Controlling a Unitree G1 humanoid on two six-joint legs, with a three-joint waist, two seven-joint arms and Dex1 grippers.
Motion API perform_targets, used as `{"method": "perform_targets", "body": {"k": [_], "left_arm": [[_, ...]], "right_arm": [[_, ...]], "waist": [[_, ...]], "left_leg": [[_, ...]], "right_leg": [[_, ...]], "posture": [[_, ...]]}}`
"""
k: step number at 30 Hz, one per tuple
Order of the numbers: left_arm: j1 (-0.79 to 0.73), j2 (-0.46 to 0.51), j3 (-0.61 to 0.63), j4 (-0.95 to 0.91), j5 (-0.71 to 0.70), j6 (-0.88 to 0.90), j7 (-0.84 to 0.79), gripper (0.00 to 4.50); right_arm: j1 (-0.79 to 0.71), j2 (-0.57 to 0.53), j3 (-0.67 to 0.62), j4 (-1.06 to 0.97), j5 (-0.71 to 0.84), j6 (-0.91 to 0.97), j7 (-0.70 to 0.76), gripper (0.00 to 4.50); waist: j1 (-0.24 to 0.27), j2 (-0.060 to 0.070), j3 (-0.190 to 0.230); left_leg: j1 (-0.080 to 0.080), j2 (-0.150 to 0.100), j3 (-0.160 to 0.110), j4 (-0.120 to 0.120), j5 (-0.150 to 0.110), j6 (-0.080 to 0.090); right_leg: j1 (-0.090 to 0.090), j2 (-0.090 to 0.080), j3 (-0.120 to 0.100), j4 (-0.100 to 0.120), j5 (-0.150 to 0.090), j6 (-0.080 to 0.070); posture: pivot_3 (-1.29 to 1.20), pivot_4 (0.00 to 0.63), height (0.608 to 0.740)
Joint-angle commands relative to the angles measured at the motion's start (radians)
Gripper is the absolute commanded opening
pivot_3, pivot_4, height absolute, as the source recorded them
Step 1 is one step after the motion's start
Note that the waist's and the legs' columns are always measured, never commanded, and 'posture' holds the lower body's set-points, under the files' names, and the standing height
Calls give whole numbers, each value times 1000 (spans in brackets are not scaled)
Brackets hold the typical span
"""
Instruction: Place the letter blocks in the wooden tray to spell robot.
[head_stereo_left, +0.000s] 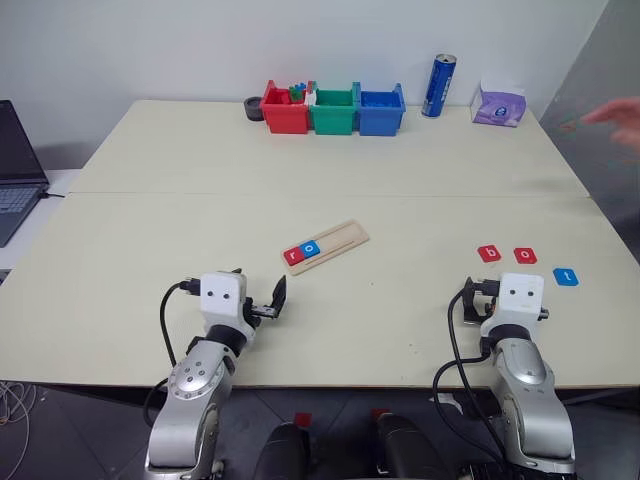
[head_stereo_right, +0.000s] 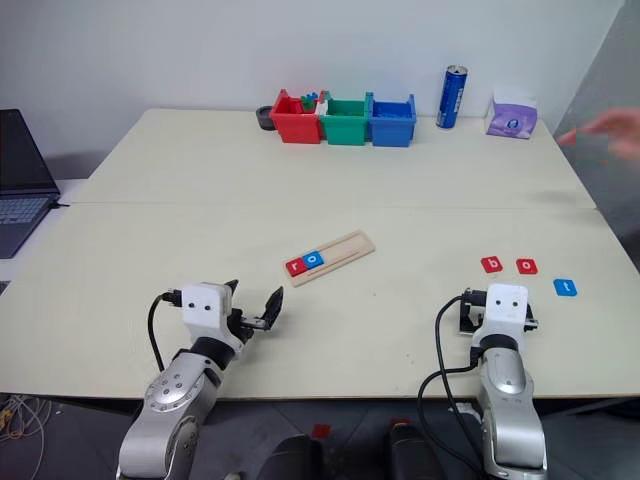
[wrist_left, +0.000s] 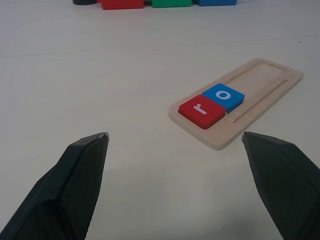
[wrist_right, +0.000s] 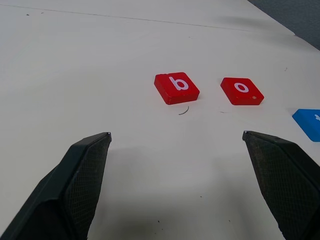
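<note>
- Left end effector (wrist_left: 175, 145) is hovering low over the counter (head_stereo_left: 400, 180) near its front edge, pointing forward and level, fingers (wrist_left: 75, 180) spread wide, released, gripping nothing.
- Right end effector (wrist_right: 175, 145) is hovering likewise at the front right, pointing forward, fingers (wrist_right: 80, 175) splayed wide, released, empty.
- Wooden tray (head_stereo_left: 340, 240) is lying just ahead of the left end effector, angled on the counter, well clear of both end effectors.
- Red r block (wrist_left: 201, 111) and blue o block (wrist_left: 223, 96) are sitting in the tray's groove at its near end, side by side and touching; rest of groove is showing bare wood.
- Red b block (wrist_right: 176, 88), red o block (wrist_right: 241, 91) and blue t block (head_stereo_left: 566, 276) are lying loose on the counter ahead of the right end effector, apart from each other, roughly in a row.
- Far edge of the counter is carrying a red bin (head_stereo_left: 285, 110), green bin (head_stereo_left: 333, 112) and blue bin (head_stereo_left: 381, 112) in a touching row, small bricks showing in the red one.
- Blue can (head_stereo_left: 439, 86) is standing upright beside the bins, purple tissue pack (head_stereo_left: 497, 104) further right.
- Laptop (head_stereo_left: 15, 170) is sitting off the left side.
- A person's hand (head_stereo_left: 620, 118) is reaching in blurred at the far right.
- White wall is running behind.
</note>
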Motion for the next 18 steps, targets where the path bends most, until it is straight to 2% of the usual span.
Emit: {"method": "perform_targets", "body": {"k": [1,18], "left_arm": [[5,5,12,-47,2,-20,4,4500],[20,-7,14,-49,-18,-39,-10,4500]], "right_arm": [[-3,-2,1,-40,-4,-32,-2,4482],[8,-6,-4,-49,-6,-47,0,4482]], "waist": [[0,0,0],[0,0,0]], "left_leg": [[0,0,0,0,0,0],[0,0,0,0,0,0]], "right_leg": [[0,0,0,0,0,0],[0,0,0,0,0,0]], "posture": [[0,150,740],[0,150,740]]}}
